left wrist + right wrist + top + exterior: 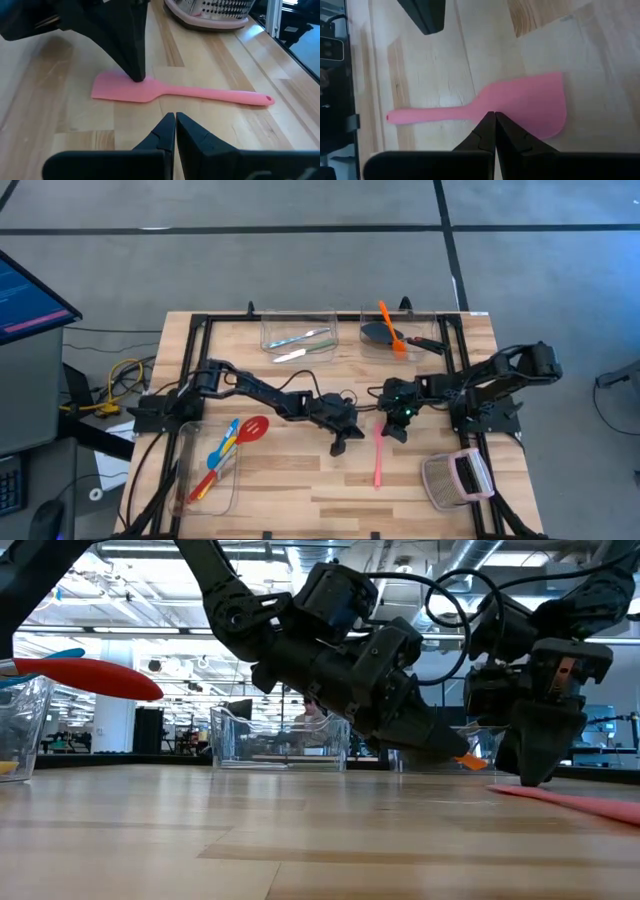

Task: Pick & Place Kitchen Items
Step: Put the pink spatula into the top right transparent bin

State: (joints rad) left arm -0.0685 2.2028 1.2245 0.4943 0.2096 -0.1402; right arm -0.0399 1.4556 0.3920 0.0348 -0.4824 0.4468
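On the wooden table (300,470), we see the right gripper (136,75), fingers together, hiding part of the pink spatula (170,91); the left gripper (175,122), fingers together too, hangs near.

Robotics lab or open industrial hall: exposed ceiling ducts (520,560), strip lights, concrete floor (300,260) (monitor (30,295) beside table).

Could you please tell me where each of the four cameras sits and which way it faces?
High view: overhead, straight down on the wooden table; both dark arms show.
Low view: at tabletop height, level across; both arms drop in from above.
Left wrist view: past the shut left gripper at the flat pink silicone spatula.
Right wrist view: past the shut right gripper, tips on that spatula's blade.
All four views share the spatula.
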